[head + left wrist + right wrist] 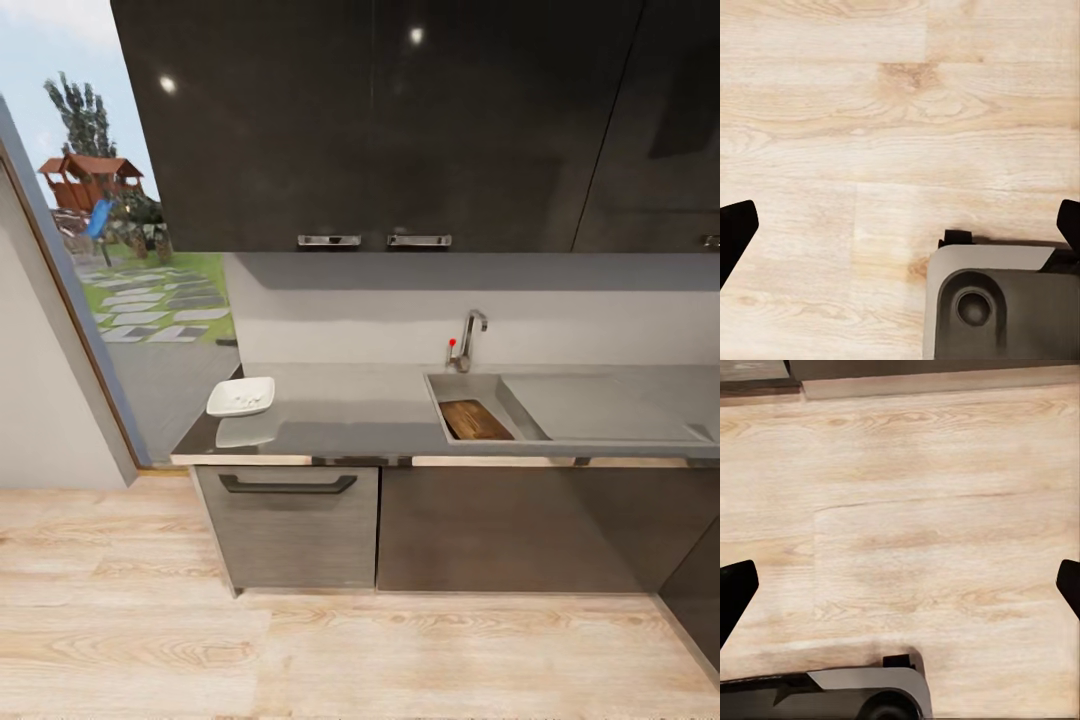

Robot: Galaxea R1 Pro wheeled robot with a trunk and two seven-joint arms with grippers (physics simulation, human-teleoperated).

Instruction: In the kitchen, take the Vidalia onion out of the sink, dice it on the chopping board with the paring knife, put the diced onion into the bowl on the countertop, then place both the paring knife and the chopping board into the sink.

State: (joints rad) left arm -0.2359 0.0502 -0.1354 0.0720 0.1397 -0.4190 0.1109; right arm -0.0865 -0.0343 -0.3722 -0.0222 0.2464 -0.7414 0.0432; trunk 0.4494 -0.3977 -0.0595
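Head view: a grey desk (340, 410) runs under dark glossy wall cabinets (400, 120). Near its left end sits a white, shallow, roughly square bowl (241, 397) with rounded corners; small pale pieces lie inside it, too small to make out. To the right, the sink (445, 385) is sunk into the desk, with a metal faucet (468, 338) behind it that carries a small red mark on its lever. The chopping board (475, 420), brown wood with darker grain, lies flat in the sink basin. A draining area (600, 405) lies just beside the basin on the right. Below the desk, a drawer front with a dark handle (288, 485) stands at left. A light wooden floor (300, 640) fills the foreground, and a window at left shows a garden with a playhouse (85, 180).

Left wrist view: the left gripper (900, 232) points down at the floor, its 2 black fingertips (735, 229) at opposite edges, so the jaws stand wide apart with nothing between them. A grey part of the robot's base (1005, 300) lies below.

Right wrist view: the right gripper (900, 589) likewise hangs over floor planks, jaws spread wide and holding nothing. The cabinet plinth (930, 371) crosses the far edge.
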